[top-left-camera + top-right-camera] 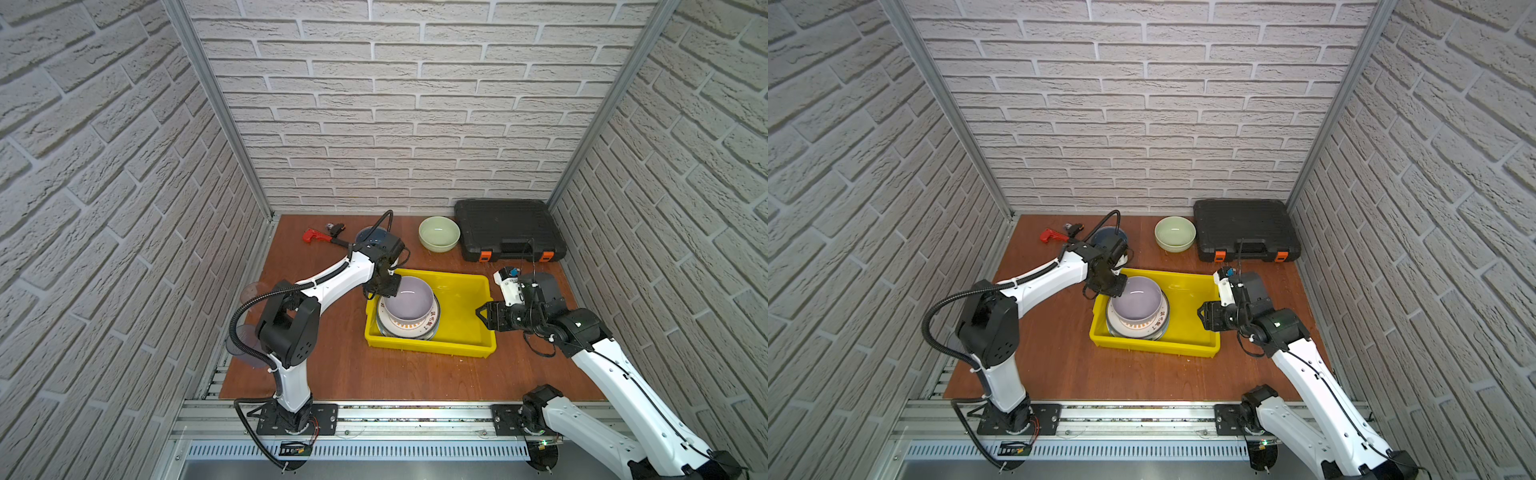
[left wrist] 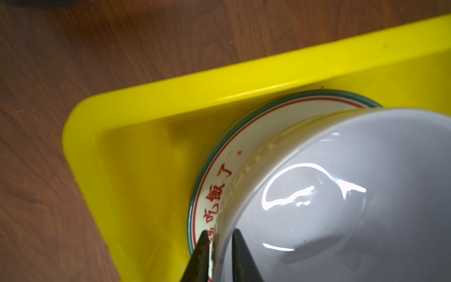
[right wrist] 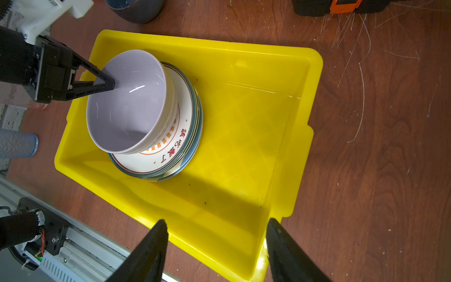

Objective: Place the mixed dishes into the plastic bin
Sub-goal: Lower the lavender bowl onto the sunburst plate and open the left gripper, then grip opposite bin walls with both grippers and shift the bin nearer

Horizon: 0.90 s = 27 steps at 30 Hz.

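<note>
Over the yellow bin (image 1: 461, 311), left gripper (image 2: 220, 232) narrowly straddles lilac bowl (image 2: 341, 195)'s rim; right gripper (image 3: 217, 221) gapes wide.

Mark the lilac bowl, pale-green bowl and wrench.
lilac bowl (image 3: 131, 109): right wrist view, on its inner wall.
pale-green bowl (image 1: 439, 232): in a top view, on its inside bottom.
wrench (image 1: 309, 236): in a top view, on its red head.

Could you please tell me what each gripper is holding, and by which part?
Left gripper straddles the rim of the lilac bowl; whether it pinches cannot be told. Right gripper is open, holding nothing.
</note>
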Tool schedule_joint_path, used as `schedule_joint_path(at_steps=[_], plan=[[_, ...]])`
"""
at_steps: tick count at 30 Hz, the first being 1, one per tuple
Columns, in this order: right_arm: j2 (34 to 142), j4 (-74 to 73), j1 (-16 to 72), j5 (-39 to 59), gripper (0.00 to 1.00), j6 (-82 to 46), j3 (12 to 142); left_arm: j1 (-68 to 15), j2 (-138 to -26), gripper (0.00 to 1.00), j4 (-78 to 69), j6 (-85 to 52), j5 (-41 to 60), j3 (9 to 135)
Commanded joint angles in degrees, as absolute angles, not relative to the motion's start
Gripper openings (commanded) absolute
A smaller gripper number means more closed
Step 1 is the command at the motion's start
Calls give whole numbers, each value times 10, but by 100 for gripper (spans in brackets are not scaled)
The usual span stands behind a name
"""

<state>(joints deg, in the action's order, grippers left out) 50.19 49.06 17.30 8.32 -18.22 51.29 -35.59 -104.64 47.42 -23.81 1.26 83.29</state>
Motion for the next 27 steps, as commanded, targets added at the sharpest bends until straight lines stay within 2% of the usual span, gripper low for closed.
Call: schedule_joint_path(at_steps=[1,7,10,14,19,27], plan=[[504,473,173,75,66,-186,509,-349,-1033,22,461,-233,28,842],[508,475,173,59,66,-187,510,-346,-1004,28,465,-240,29,835],[523,484,173,20,65,-195,515,-346,-961,38,467,-251,23,826],[554,487,172,1,61,-196,518,-344,-899,46,482,-265,6,803],[591,500,172,-14,61,-209,513,-344,-821,46,493,-288,4,728],[582,520,172,-37,60,-237,481,-358,-732,41,452,-322,36,591]])
